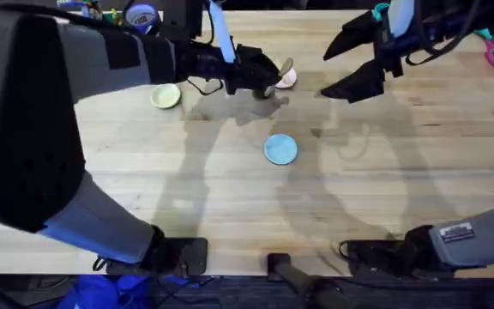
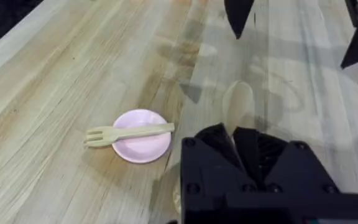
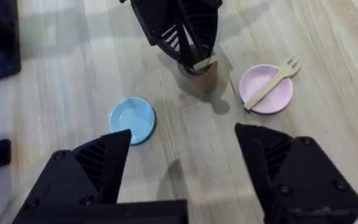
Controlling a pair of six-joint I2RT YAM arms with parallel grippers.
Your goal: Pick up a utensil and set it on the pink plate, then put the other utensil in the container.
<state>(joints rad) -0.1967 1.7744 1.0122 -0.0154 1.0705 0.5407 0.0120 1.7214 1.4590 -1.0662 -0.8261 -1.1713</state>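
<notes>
Right wrist view: the wooden fork is already lying across the pink plate, so step one looks done. The left gripper is pinching the spoon, fingers closed on its handle, directly over the tan cup; release is pending. The right gripper is hanging wide open, holding nothing, above the counter.

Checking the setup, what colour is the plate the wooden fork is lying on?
Pink plate, clearest in the right wrist view.

overhead high, wrist views share pink plate
</notes>
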